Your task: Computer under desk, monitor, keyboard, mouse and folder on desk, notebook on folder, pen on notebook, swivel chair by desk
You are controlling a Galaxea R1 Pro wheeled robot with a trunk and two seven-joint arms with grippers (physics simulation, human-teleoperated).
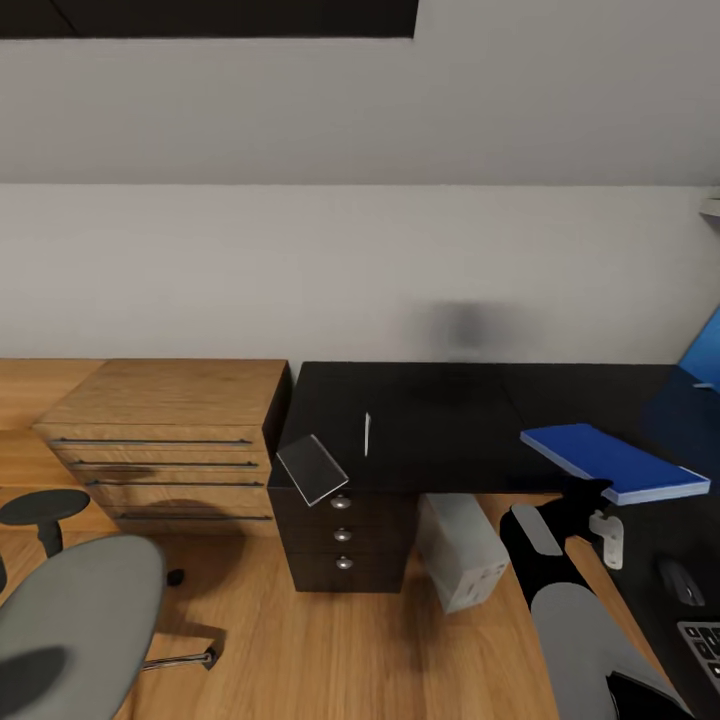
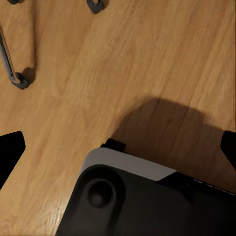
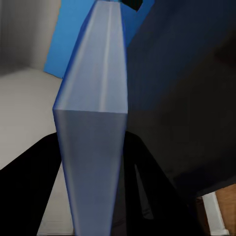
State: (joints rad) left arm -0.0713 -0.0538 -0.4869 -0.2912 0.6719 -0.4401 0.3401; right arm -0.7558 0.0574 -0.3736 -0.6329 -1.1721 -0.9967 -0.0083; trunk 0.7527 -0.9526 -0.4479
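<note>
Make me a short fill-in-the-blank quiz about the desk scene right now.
1. The right gripper grips the ____ over the desk.
2. The pen lies on the ____.
3. The notebook overhangs the desk's edge above the ____ drawers.
4. The computer stands under the ____.

Answers: folder; desk; black; desk

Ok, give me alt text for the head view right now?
The right gripper holds a blue folder by its near edge over a black desk. A grey notebook overhangs the desk's front left corner with a white pen behind it, a pale computer stands beneath, and a grey chair sits at lower left.
</note>
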